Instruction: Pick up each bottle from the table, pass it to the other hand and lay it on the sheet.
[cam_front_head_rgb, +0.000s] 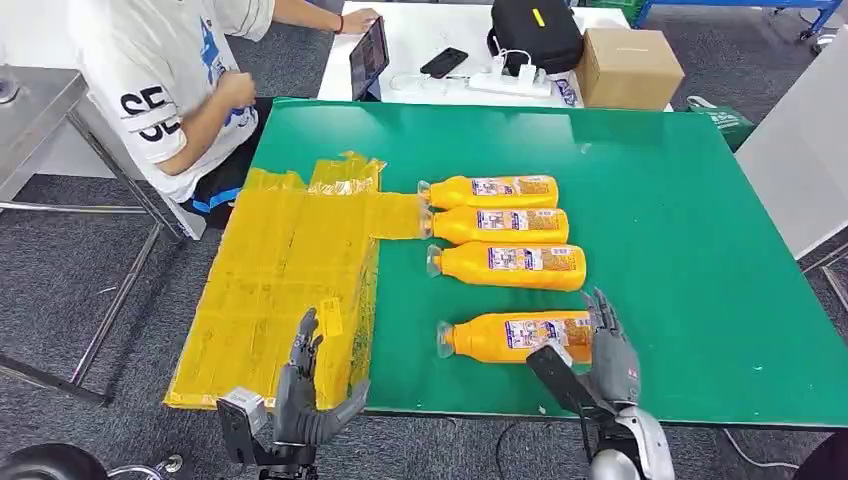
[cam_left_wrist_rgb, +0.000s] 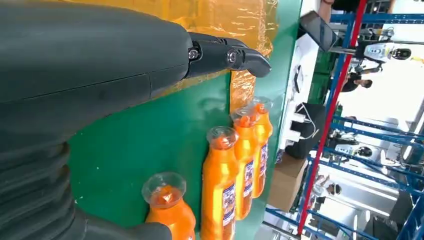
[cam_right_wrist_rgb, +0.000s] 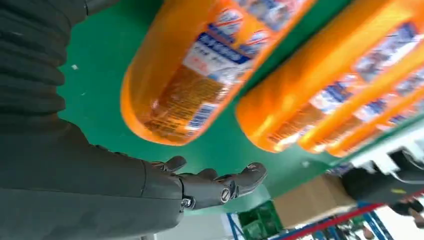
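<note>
Nearest bottle (cam_front_head_rgb: 512, 337): lying on green table (cam_front_head_rgb: 700, 250), base end hidden behind right hand (cam_front_head_rgb: 610, 352).
Right hand: fingers spread, grasping nothing.
Left hand (cam_front_head_rgb: 305, 395): fingers apart, empty, over yellow sheet (cam_front_head_rgb: 270, 290).
Other bottles (cam_front_head_rgb: 505, 228): three, lying side by side.

Both hands, left (cam_front_head_rgb: 305, 395) and right (cam_front_head_rgb: 604, 352), are dark grey with slim jointed fingers (cam_left_wrist_rgb: 230, 54) showing small silver screws; thick ribbed grey covers (cam_right_wrist_rgb: 30, 65) sit behind, on silver wrists.
</note>
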